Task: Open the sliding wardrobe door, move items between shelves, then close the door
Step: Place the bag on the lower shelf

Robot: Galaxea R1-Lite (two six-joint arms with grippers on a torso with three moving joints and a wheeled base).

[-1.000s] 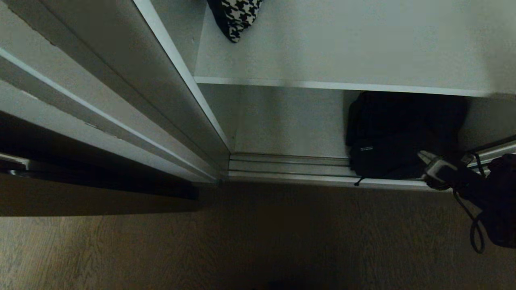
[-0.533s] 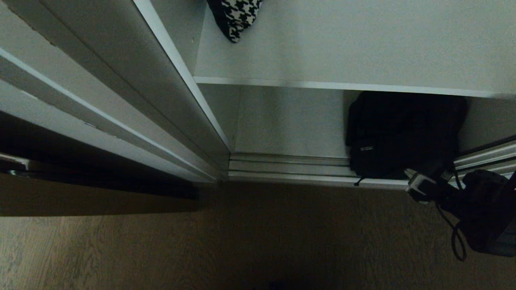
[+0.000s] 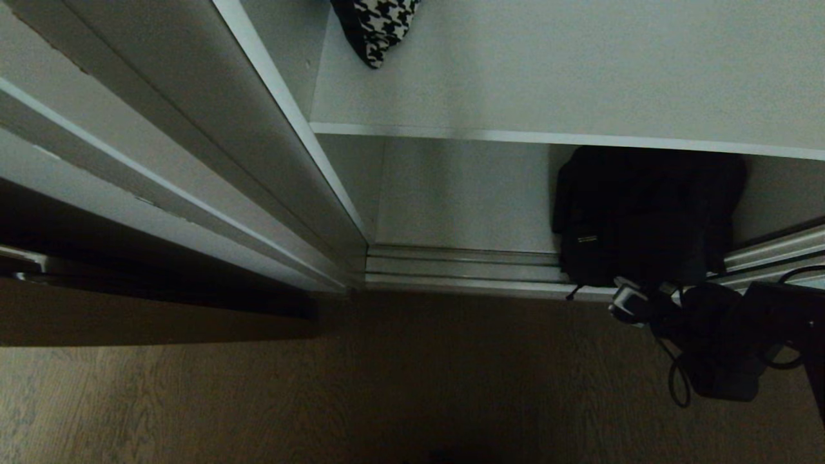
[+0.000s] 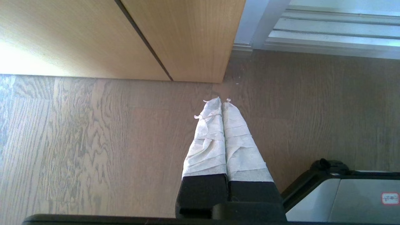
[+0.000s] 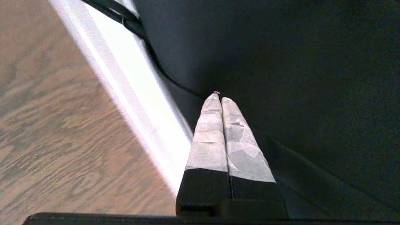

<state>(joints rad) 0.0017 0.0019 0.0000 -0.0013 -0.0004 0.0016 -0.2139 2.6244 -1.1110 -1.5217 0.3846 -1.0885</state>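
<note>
Right pincer (image 3: 620, 303) drawn left, black bag (image 3: 644, 212) unmoved

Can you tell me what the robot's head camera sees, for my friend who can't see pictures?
A soft black bag sits on the wardrobe's bottom level, under a white shelf. The right gripper, fingers shut, hangs at the bag's front edge. A houndstooth cloth lies on the shelf above.
</note>
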